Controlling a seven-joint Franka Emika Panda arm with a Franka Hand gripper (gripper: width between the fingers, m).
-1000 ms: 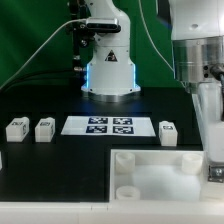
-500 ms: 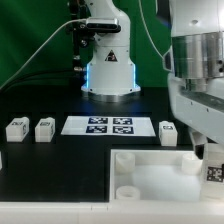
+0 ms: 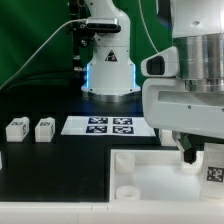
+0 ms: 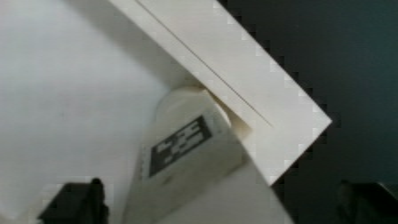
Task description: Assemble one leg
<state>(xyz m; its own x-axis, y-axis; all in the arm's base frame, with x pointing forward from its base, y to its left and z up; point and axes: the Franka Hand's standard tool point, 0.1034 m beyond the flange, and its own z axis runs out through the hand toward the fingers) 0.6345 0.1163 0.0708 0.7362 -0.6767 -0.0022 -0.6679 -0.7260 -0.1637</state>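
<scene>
A leg (image 3: 212, 167), a small white post with a black-and-white marker, stands in the near right corner of the large white tray (image 3: 150, 168). My gripper (image 3: 197, 156) hangs just above it. In the wrist view the same leg (image 4: 189, 143) leans against the tray's corner wall (image 4: 228, 62). My gripper (image 4: 219, 205) is open, with one dark fingertip (image 4: 75, 201) on each side of the leg and a clear gap to it. Two more legs (image 3: 15, 127) (image 3: 44, 128) stand on the table at the exterior view's left.
The marker board (image 3: 108, 125) lies in the middle of the black table, behind the tray. The robot base (image 3: 108, 70) stands at the back. My wide white wrist housing (image 3: 185, 95) hides the table right of the marker board.
My wrist has turned, its housing now spreading toward the exterior view's left. It now covers the leg that stood right of the marker board. The leg in the tray corner has not moved.
</scene>
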